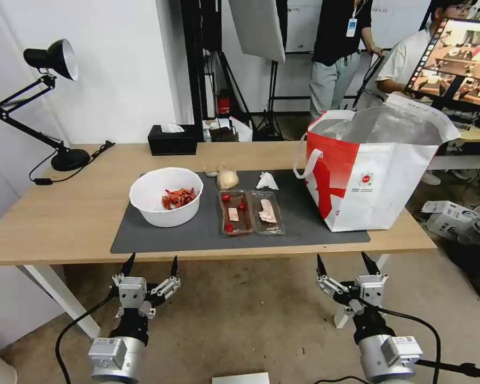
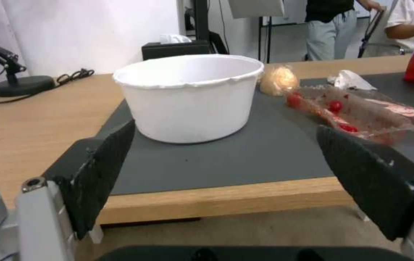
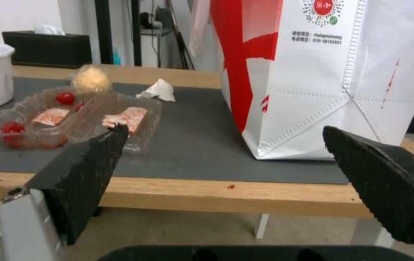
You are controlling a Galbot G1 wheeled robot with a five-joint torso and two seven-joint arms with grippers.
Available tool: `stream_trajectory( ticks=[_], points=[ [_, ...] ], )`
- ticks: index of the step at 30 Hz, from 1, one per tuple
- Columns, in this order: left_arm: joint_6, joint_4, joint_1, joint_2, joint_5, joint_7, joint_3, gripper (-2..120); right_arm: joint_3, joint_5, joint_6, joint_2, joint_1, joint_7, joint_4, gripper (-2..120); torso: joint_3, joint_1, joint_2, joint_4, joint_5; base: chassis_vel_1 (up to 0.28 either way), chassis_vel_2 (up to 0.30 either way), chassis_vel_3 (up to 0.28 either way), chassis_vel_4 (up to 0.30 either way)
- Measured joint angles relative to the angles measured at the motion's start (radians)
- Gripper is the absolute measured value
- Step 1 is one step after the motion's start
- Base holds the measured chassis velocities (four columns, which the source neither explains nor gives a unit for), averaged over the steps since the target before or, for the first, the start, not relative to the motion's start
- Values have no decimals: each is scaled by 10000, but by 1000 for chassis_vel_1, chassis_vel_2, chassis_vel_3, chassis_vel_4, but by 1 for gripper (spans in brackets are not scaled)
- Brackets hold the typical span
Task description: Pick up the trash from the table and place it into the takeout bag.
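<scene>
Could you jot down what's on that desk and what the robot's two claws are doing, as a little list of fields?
Bowl: white bowl with red scraps, on the mat
Tray: clear tray, beside the bowl
Tissue: crumpled tissue, behind the tray
Small bag: small clear bag
Takeout bag: takeout bag, upright, open
Left tool: left tool, open, before the table
Right tool: right tool, open, empty

Light-wood table, matt grey mat, foil-lined takeout bag.
</scene>
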Motion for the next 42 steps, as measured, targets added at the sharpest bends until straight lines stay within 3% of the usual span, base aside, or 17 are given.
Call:
stream_trajectory(
  ticks=[8,11,12,15,18,25,32,35,42],
  points=[
    [99,-235,110,-10,-232,-91,-106,100,120,193,-404,-237,38,169,210,100,0,0,0,-2,-2,0,0,0,0],
    [682,-1433,670,-110,-1333,-656,-710,100,499,806,-1599,-923,202,688,868,100,0,1,0,2,2,0,0,0,0],
    [682,-1433,670,-110,-1333,-656,-710,100,499,806,-1599,-923,202,688,868,100,0,1,0,2,2,0,0,0,0],
    [1182,-2005,1206,-201,-2282,-1121,-1190,100,869,1405,-2794,-1602,360,1194,1505,100,0,0,1,3,0,0,0,0,0],
    [1242,-2061,1429,-226,-2417,-1126,-1162,100,1000,1811,-3301,-1982,487,1430,1730,100,-1,0,1,-1,-2,0,0,0,0],
    [1107,-2065,1609,-267,-2464,-1111,-877,100,727,2865,-2951,-2407,873,1080,1042,100,0,0,0,0,1,0,0,0,0],
    [728,-2038,1762,-207,-2478,-1070,-981,100,-199,5443,-2612,-2783,1871,1242,326,100,0,0,0,-1,-1,0,0,0,0],
    [670,-2028,1905,-261,-2435,-1061,-997,100,-1259,7306,-2610,-2867,2805,2042,-7,100,-1,0,0,-1,-2,0,0,0,0],
    [526,-2018,2126,-378,-2198,-1057,-1082,100,-3025,9977,-2598,-2584,4685,3656,-761,100,1,0,0,3,-1,0,0,0,0]
  ],
)
